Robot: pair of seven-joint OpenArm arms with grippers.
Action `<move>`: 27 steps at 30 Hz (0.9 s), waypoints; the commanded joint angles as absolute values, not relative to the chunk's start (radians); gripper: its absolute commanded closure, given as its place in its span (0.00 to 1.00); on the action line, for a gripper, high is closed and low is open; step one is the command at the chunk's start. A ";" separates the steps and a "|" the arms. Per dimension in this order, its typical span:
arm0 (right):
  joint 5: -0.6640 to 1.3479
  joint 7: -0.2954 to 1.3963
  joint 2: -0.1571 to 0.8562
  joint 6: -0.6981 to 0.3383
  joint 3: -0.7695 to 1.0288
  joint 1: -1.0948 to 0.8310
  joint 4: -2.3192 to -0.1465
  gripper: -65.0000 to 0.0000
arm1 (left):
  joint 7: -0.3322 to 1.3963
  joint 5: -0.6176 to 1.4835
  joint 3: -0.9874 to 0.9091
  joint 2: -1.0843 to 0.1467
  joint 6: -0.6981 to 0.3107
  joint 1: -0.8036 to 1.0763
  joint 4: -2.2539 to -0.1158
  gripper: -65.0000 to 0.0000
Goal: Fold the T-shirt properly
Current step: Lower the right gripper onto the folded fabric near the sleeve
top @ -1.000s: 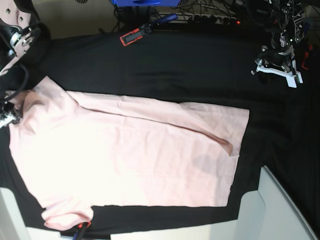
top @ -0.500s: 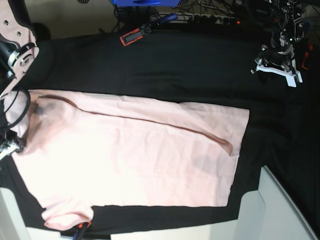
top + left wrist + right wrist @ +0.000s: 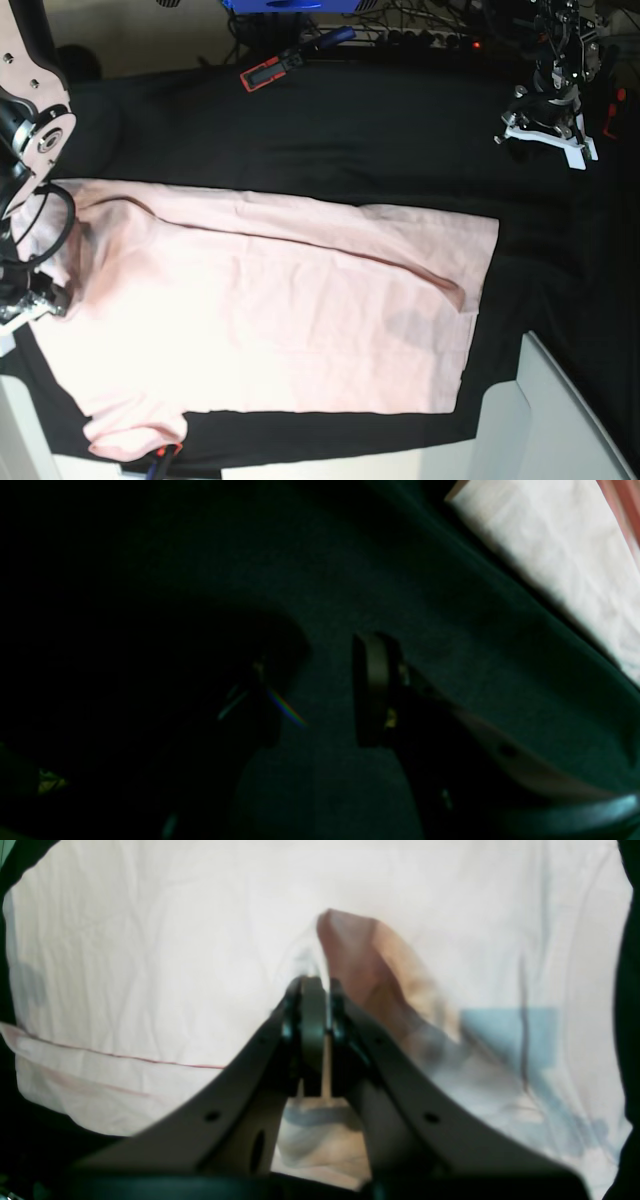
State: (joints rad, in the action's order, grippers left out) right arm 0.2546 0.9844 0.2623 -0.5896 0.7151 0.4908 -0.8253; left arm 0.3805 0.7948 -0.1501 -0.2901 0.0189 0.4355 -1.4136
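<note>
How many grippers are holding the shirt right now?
1. The right gripper has its fingers shut on a raised fold of the T-shirt. The left gripper hangs open over the black cloth, off the shirt.

right pincer (image 3: 315, 1005): grey tapering fingers, small round holes
left pincer (image 3: 545, 130): white base, black upper links

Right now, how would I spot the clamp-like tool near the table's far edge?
Start at the T-shirt on the black table cloth. Look beyond its far edge: the red-and-black tool with a blue handle lies there.
</note>
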 commanded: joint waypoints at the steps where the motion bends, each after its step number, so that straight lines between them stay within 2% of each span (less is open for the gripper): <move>1: 0.272 0.964 0.277 -0.595 0.713 0.530 -0.839 1.00 | 0.363 0.800 -0.159 -0.303 0.012 0.437 -1.431 0.66; 5: 0.272 0.964 0.275 -0.595 0.713 0.556 -0.839 0.96 | 0.363 0.800 -0.154 -0.303 0.012 0.438 -1.431 0.66; 6: 0.272 0.964 0.269 -0.595 0.713 0.564 -0.839 0.93 | 0.363 0.800 -0.154 -0.303 0.012 0.438 -1.431 0.66; 10: 0.277 0.964 0.263 -0.595 0.716 0.587 -0.839 0.65 | 0.363 0.800 -0.153 -0.303 0.012 0.438 -1.431 0.66; 11: 0.277 0.964 0.263 -0.595 0.720 0.588 -0.839 0.62 | 0.363 0.800 -0.153 -0.303 0.012 0.438 -1.431 0.66; 16: 0.275 0.983 0.271 -0.615 0.713 0.591 -0.846 0.64 | 0.363 0.800 -0.153 -0.303 0.012 0.438 -1.431 0.66; 20: 0.278 1.084 0.278 -0.613 0.725 0.481 -0.917 0.68 | 0.363 0.800 -0.156 -0.303 0.012 0.438 -1.428 0.66; 27: 0.278 1.194 0.104 -0.610 0.835 0.255 -1.259 0.68 | 0.363 0.800 -0.157 -0.303 0.012 0.438 -1.429 0.66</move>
State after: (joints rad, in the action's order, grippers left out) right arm 0.2569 1.2148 0.0772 -0.6044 0.8360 0.2253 -1.2442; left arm 0.3805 0.7940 -0.1501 -0.2890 0.0200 0.4358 -1.4136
